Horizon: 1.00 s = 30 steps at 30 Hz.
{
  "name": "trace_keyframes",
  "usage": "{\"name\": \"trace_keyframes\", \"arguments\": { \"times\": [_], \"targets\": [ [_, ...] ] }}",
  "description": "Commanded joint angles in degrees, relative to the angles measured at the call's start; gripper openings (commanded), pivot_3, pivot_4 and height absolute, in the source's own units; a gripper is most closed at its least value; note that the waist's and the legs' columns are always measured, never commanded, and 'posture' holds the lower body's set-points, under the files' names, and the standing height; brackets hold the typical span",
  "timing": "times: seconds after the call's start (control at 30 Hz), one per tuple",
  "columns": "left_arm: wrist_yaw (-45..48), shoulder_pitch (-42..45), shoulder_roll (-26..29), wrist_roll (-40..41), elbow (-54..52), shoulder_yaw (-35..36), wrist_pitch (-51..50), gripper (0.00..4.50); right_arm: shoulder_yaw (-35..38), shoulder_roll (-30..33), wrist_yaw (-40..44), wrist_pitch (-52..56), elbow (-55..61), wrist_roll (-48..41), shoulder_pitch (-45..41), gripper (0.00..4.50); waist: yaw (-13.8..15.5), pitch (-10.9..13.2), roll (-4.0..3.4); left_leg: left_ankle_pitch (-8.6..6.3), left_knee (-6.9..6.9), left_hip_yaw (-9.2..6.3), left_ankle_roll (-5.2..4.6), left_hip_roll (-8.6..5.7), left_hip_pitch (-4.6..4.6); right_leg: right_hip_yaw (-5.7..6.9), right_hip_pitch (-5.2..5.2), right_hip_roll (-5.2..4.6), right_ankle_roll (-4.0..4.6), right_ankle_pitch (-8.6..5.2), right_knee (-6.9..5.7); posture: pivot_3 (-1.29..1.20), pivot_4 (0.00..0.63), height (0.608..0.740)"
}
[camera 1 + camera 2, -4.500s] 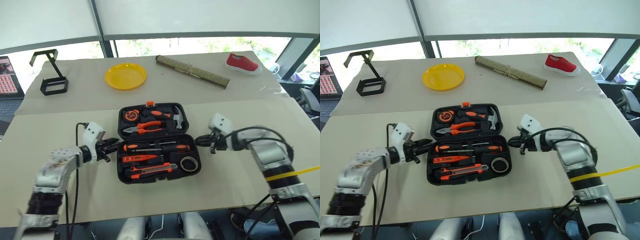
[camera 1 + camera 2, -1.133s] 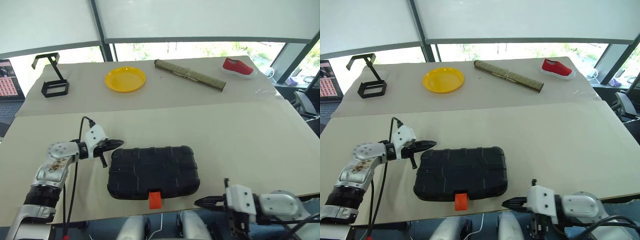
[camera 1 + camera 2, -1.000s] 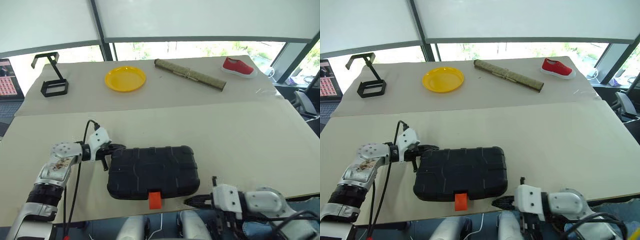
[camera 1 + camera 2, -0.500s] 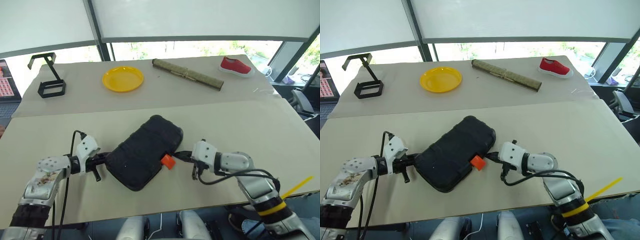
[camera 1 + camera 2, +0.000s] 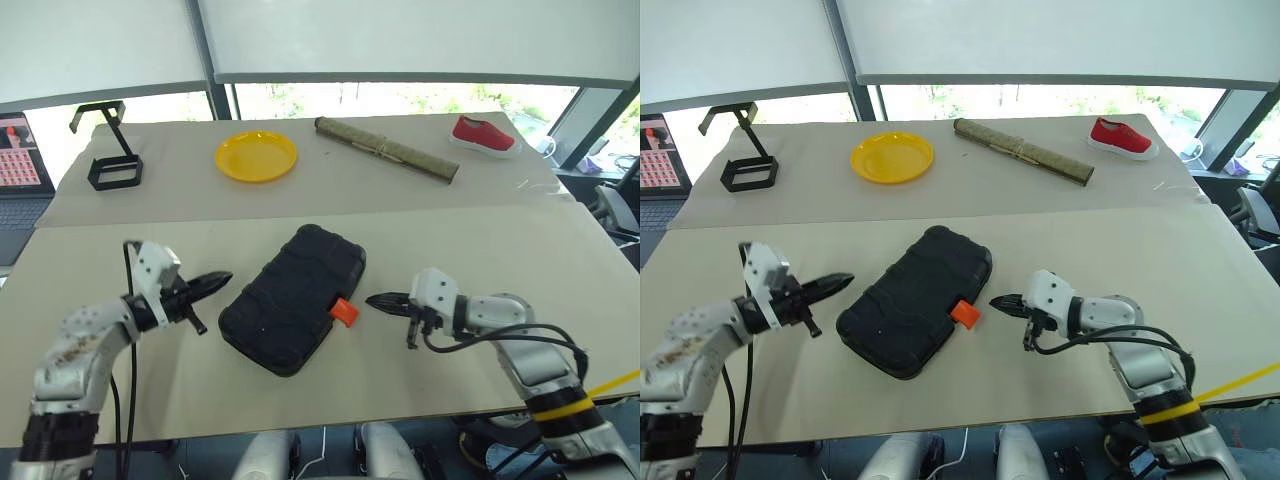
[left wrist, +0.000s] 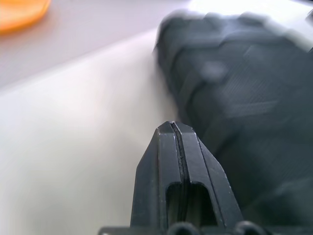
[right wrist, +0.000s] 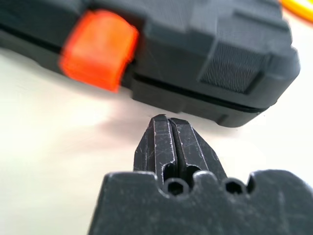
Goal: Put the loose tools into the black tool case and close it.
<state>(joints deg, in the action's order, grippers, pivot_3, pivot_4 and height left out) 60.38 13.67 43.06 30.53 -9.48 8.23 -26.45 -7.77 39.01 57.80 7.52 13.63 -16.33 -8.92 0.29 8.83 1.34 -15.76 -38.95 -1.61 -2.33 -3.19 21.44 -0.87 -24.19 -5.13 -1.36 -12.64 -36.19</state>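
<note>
The black tool case (image 5: pixel 295 298) lies shut and turned at a slant on the table, its orange latch (image 5: pixel 344 312) sticking out toward the right. The loose tools are hidden from view. My left gripper (image 5: pixel 222 280) is shut with nothing in it and hovers just left of the case, a small gap between them. My right gripper (image 5: pixel 372 299) is shut and empty too, its tips pointing at the latch from the right without touching. The left wrist view shows the case's ribbed lid (image 6: pixel 244 107); the right wrist view shows the latch (image 7: pixel 99 49).
At the back of the table sit a yellow plate (image 5: pixel 256 156), a rolled bamboo mat (image 5: pixel 387 148), a red shoe (image 5: pixel 484 133) and a black wire stand (image 5: pixel 109 160). A laptop (image 5: pixel 22 160) sits at the far left.
Since a second ago the case has swung from square-on to a slant. Since half a second ago, my left gripper has lifted off the case's left end and my right has drawn slightly back from the latch.
</note>
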Motion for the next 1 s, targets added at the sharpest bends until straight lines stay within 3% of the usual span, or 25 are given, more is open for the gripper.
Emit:
{"name": "trace_keyframes", "arguments": {
  "times": [0.03,0.17,0.33,1.0],
  "targets": [
    [6.0,4.2,1.2,1.2,-3.0,-6.4,-2.4,0.0,0.7,1.9,1.3,3.9,7.3,-3.0,2.8,0.02,0.0,0.0,0.0,-0.01,0.0,0.01,-0.01,-0.01,0.0,-0.01,0.0,-0.01,0.0,0.0,0.02,0.0,0.15,0.74],
    [7.7,7.4,0.0,-4.9,-0.5,-13.8,1.3,0.0,-1.3,0.7,-0.3,7.1,8.0,-2.1,1.5,0.02,-0.8,0.0,0.0,0.0,0.0,0.03,-0.01,0.0,-0.01,-0.09,-0.01,0.06,-0.01,0.0,0.01,0.0,0.15,0.74],
    [8.0,8.4,-1.0,-8.3,2.4,-16.7,4.6,0.0,-3.7,0.6,0.1,7.3,7.0,0.4,-0.2,0.02,-0.9,0.0,0.01,0.01,-0.01,0.03,0.0,0.01,0.01,-0.07,-0.03,0.14,-0.01,0.0,0.01,0.0,0.15,0.74],
    [4.9,5.4,-1.9,-12.4,4.6,-18.5,6.7,0.0,-7.9,-5.9,2.3,1.8,-5.5,4.6,-11.5,0.02,-0.9,0.0,0.0,0.02,-0.04,0.03,0.0,0.0,-0.17,-0.07,0.14,0.1,-0.02,0.01,-0.04,0.0,0.15,0.74]
  ]
}}
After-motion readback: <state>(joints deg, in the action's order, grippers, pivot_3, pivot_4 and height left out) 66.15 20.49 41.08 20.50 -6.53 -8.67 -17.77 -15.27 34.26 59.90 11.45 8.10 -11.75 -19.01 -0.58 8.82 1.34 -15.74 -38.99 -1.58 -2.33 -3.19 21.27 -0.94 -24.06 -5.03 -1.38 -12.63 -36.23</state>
